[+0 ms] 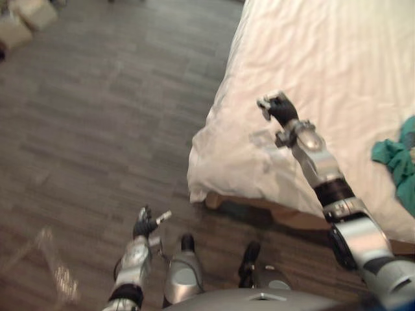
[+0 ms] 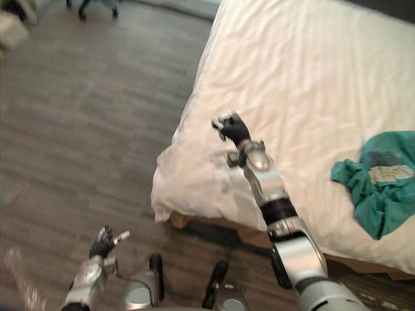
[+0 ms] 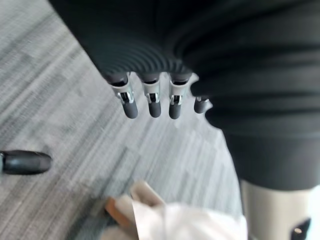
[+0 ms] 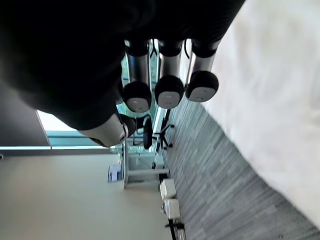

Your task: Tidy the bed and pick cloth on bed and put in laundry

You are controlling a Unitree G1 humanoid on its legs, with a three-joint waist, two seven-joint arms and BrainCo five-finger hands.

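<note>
My right arm reaches forward and up from the lower right, bent at the elbow, with my right hand [image 2: 232,128] raised above the near corner of the bed [image 2: 311,78], clear of the sheet. Its fingers [image 4: 168,90] are curled closed, thumb tucked close beside them, holding nothing. My left hand [image 1: 144,225] sits low over the floor [image 1: 97,129], fingers [image 3: 152,100] straight and apart, also empty. The bed wears a white sheet, softly creased, draping in a rounded fold over the corner above a pale wooden frame. The crumpled teal cloth [image 2: 376,181] lies on the sheet near the bed's near edge, well to the right of my right arm. The floor is grey-brown planks with a streaked grain.
</note>
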